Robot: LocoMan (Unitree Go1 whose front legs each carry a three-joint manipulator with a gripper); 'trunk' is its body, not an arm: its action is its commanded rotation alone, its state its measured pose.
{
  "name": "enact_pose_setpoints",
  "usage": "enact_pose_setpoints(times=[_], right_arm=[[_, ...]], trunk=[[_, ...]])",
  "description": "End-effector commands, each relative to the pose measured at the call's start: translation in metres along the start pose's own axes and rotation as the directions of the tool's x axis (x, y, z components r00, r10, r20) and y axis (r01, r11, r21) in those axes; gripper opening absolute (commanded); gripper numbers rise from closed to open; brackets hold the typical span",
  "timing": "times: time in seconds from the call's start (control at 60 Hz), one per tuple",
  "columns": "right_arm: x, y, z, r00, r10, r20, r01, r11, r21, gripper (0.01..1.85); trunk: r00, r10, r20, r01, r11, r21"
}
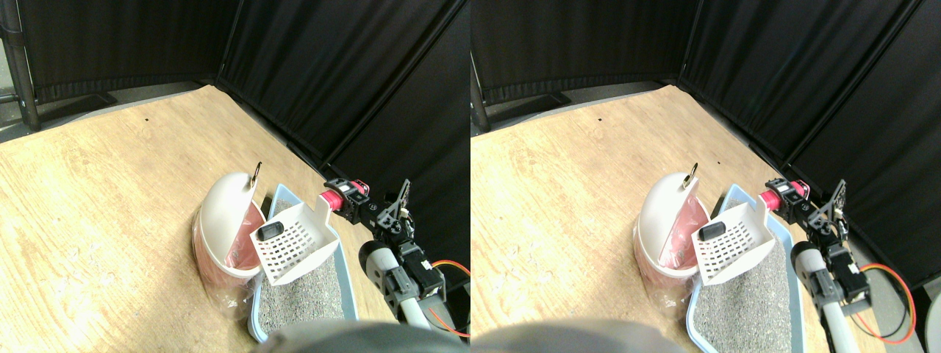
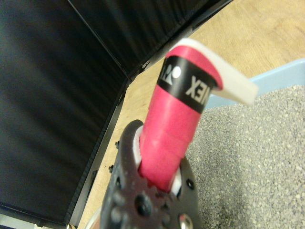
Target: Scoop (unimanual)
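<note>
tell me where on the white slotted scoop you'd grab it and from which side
Grip the scoop by its pink wrapped handle, coming in from the handle end on the right, away from the bin. The handle is the one thick round part; the slotted basket is wide, thin-walled and carries a dark object. The right claw has it there, clamped around the handle's base above the litter tray.

Backdrop: black curtain panels (image 1: pixel 331 66) stand along the far and right sides.
Floor: light wood-grain boards (image 1: pixel 110 191), with one small dark speck (image 1: pixel 146 120).
Far left: dark metal post (image 1: pixel 22 66).
</note>
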Motion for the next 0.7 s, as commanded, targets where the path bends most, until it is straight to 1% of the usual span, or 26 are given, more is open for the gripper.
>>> enact_pose_setpoints(times=[0.017,0.033,0.05,0.117,0.133,0.15,0.2,0.283,0.3,0.333,0.417,0.467,0.517,0.533,0.55,0.617,0.65,0.667,0.7], right_arm=[[-0.005,0.001,0.018,0.994,0.017,0.103,-0.010,0.998,-0.064,0.06],[-0.008,0.001,0.023,0.994,0.014,0.108,-0.006,0.997,-0.074,0.06],[-0.009,0.001,0.025,0.994,0.005,0.108,0.006,0.995,-0.104,0.06],[-0.012,0.001,0.030,0.993,0.005,0.117,0.012,0.989,-0.146,0.06],[-0.013,0.001,0.032,0.993,0.007,0.116,0.011,0.988,-0.157,0.06],[-0.013,0.001,0.034,0.992,0.017,0.123,0.005,0.984,-0.175,0.09],[-0.014,0.000,0.038,0.990,0.034,0.139,-0.004,0.978,-0.211,0.16],[-0.013,-0.002,0.042,0.988,0.044,0.149,-0.010,0.976,-0.219,0.14],[-0.013,-0.002,0.043,0.988,0.041,0.147,-0.006,0.973,-0.230,0.11],[-0.013,-0.002,0.044,0.991,0.032,0.134,-0.002,0.975,-0.221,0.06],[-0.011,-0.002,0.043,0.992,0.020,0.122,0.008,0.975,-0.221,0.06],[-0.011,-0.002,0.044,0.995,0.001,0.098,0.019,0.979,-0.202,0.06],[-0.009,-0.002,0.044,0.995,-0.001,0.098,0.020,0.980,-0.196,0.06],[-0.008,-0.003,0.044,0.996,-0.003,0.095,0.021,0.981,-0.194,0.12],[-0.008,-0.003,0.045,0.996,-0.012,0.083,0.027,0.981,-0.191,0.06],[-0.007,-0.004,0.046,0.997,-0.032,0.074,0.045,0.980,-0.193,0.06],[-0.007,-0.004,0.047,0.997,-0.057,0.055,0.067,0.979,-0.191,0.09],[-0.008,-0.003,0.047,0.997,-0.070,0.039,0.077,0.978,-0.194,0.06],[-0.008,-0.003,0.048,0.997,-0.075,0.033,0.080,0.977,-0.198,0.06]], trunk=[[0.9977,0.068,0.004,-0.068,0.9931,-0.096],[0.9979,0.064,0.008,-0.063,0.9936,-0.094],[0.9979,0.064,0.008,-0.063,0.9936,-0.094],[0.9979,0.064,0.008,-0.063,0.9936,-0.094],[0.9979,0.064,0.008,-0.063,0.9936,-0.094],[0.9982,0.060,0.012,-0.058,0.9941,-0.092],[0.9982,0.060,0.012,-0.058,0.9941,-0.092],[0.9982,0.060,0.012,-0.058,0.9941,-0.092],[0.9985,0.054,0.012,-0.053,0.9945,-0.091],[0.9985,0.054,0.012,-0.053,0.9945,-0.091],[0.9985,0.054,0.012,-0.053,0.9944,-0.092],[0.9984,0.055,0.010,-0.054,0.9943,-0.092],[0.9984,0.055,0.010,-0.054,0.9943,-0.092],[0.9984,0.055,0.010,-0.054,0.9943,-0.092],[0.9984,0.055,0.010,-0.054,0.9943,-0.092],[0.9985,0.053,0.011,-0.052,0.9944,-0.092],[0.9984,0.055,0.014,-0.053,0.9942,-0.094],[0.9984,0.055,0.014,-0.053,0.9942,-0.094],[0.9983,0.056,0.017,-0.054,0.9941,-0.094]])
